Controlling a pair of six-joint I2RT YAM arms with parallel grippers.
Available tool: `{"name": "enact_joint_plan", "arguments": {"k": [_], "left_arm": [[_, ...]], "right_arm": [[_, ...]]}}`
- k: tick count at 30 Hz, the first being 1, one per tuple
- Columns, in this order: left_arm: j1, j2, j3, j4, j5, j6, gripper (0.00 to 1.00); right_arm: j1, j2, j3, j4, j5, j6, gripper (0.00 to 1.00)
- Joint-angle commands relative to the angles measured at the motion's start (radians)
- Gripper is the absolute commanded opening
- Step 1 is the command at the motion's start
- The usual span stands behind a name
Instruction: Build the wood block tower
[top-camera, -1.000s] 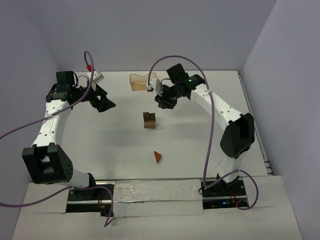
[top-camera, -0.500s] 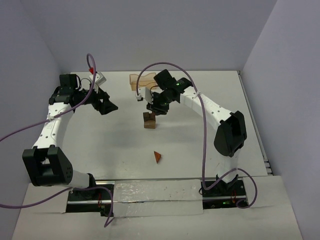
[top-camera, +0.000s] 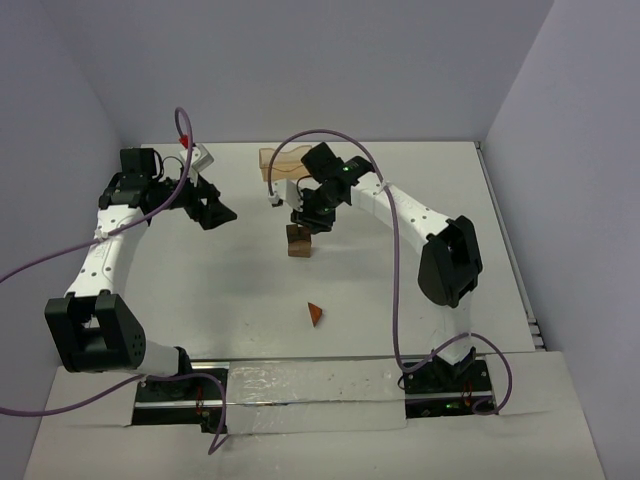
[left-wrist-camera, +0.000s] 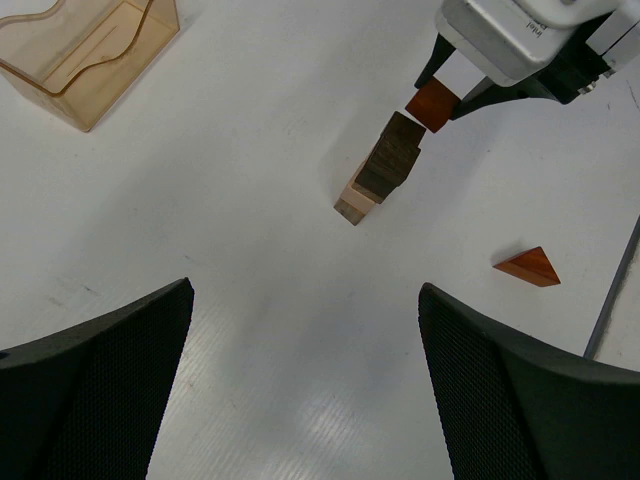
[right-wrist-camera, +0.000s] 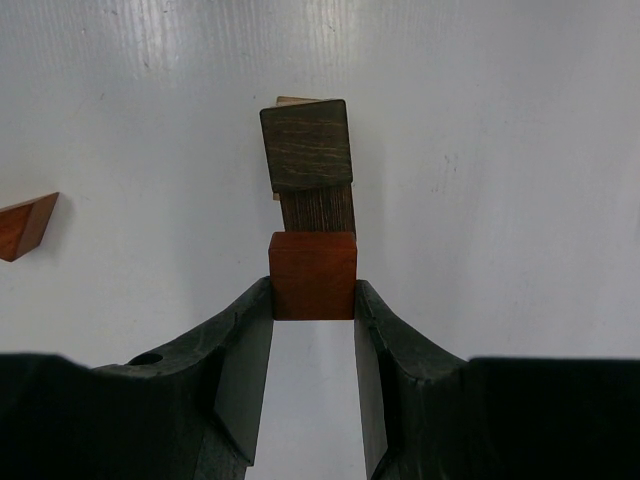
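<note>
Over the top external view: a white table (top-camera: 200, 300) is closed by pale walls (top-camera: 300, 70) at left, back and right, with bare surface on every side of the wood block tower (top-camera: 298, 243), which stands near the centre. A translucent orange tray (top-camera: 272, 160) sits at the back edge. A reddish-brown wedge (top-camera: 315, 314) lies alone, nearer the arm bases. The left gripper (top-camera: 215, 210) hangs over the left rear area, well apart from the blocks. The right gripper (top-camera: 304, 220) hangs directly above the tower.

Left wrist view: the left gripper's dark fingers (left-wrist-camera: 100, 390) stand spread wide and empty, with open table between them. Beyond them the tower shows a tan block at the bottom and dark brown blocks above. A reddish-brown cube (left-wrist-camera: 432, 105) hangs just above the top block; contact cannot be told.

Right wrist view: the right jaws are clenched on two opposite sides of the cube. Past it, the top dark block sits slightly turned against the block beneath.
</note>
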Motion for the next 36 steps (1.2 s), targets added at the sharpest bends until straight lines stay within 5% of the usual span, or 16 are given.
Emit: {"name": "enact_joint_plan", "arguments": {"k": [1,36], "left_arm": [[-0.007,-0.017,0.019,0.035,0.013,-0.009,0.99],[-0.008,-0.002,0.013,0.046,0.012,-0.009,0.99]], "right_arm": [[0.013,0.023,0.060,-0.010,0.006,-0.014,0.10],[0.032,0.104,0.122,-0.034,0.017,-0.028,0.19]]}}
